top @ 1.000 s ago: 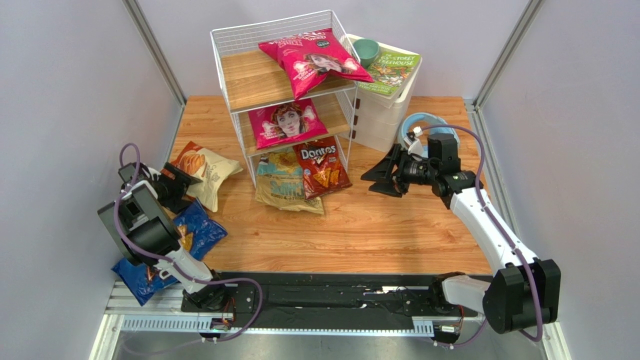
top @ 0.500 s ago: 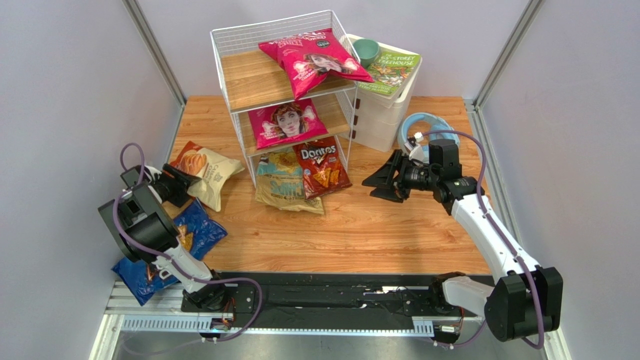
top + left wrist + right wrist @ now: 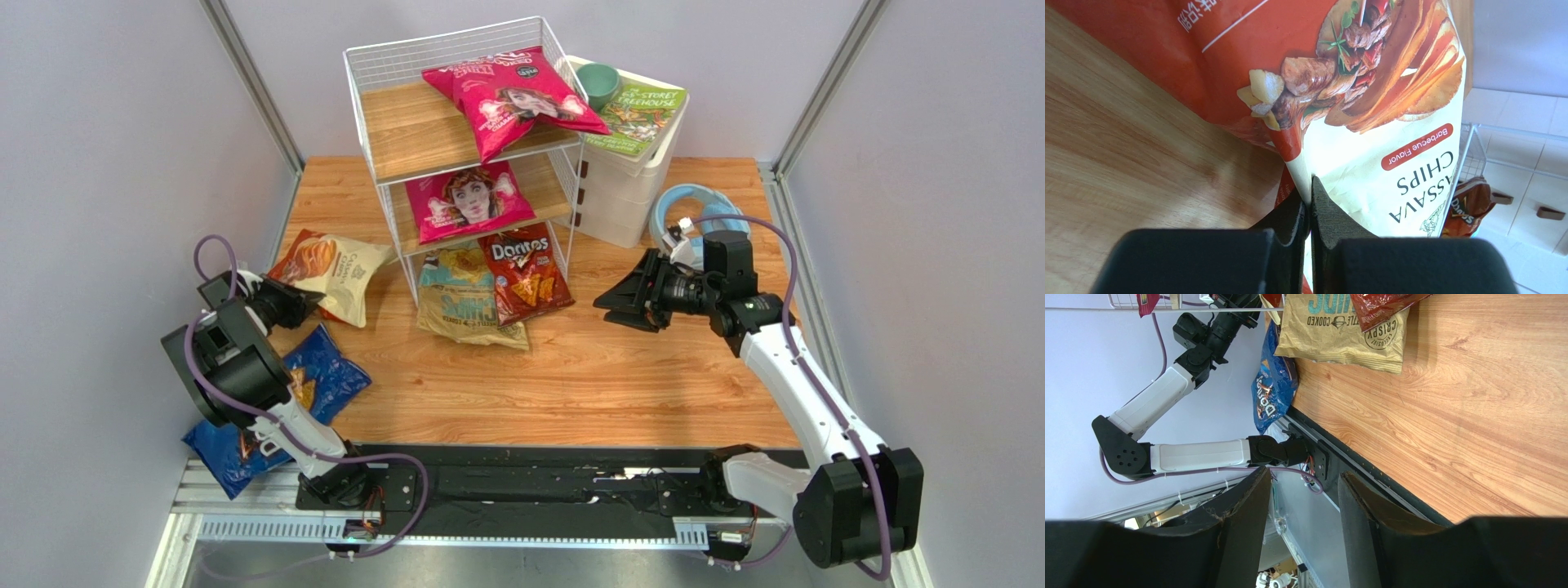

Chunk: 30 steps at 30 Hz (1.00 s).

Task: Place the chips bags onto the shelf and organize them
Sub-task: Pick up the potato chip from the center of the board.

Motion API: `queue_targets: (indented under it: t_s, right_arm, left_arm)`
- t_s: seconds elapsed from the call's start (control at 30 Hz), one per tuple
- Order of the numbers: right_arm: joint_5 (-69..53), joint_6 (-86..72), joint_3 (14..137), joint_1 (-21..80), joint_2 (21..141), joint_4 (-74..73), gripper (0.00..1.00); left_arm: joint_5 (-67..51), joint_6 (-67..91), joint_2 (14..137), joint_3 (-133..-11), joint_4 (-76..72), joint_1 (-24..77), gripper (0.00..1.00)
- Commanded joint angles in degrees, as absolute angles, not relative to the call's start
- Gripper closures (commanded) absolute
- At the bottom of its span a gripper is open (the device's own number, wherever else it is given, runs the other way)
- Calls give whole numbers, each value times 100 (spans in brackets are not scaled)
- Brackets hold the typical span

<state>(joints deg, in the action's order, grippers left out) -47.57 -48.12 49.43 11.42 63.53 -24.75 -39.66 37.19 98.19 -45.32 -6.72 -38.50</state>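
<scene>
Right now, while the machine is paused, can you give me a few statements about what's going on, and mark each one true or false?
1. The left claw is shut on the orange-and-cream bag. True.
2. The right claw holds the red Doritos bag. False: it is open, empty and apart from that bag.
3. The upper magenta bag lies on the top tier of the shelf, and the lower magenta bag on its middle tier. True.
4. The blue Doritos bag sits on the top tier. False: it lies on the table beside the left arm.
</scene>
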Motion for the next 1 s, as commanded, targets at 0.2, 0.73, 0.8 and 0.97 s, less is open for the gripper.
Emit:
queue_targets:
  t_s: [0.2,0.73,0.8,0.97]
  right_arm:
    - [-4852,-4554,5360,1344,6310,-2441,42]
    - [-5132,-4394,6451,2021,7092,-2883,37]
    - [-5107,-4395,6539,2135,7189,-2865,37]
    - [-5141,-4719,6671,2557,7505,-2559,35]
  left_arm:
    - [-4087,3851,8536,-4552,-163,-3788,100]
    - [-3138,2971,6109,-4737,3216,-3455,100]
    - [-2990,2857,5881,-4720,3479,-3358,100]
    - [-3040,2812,5634,-4562,3490,-3287,100]
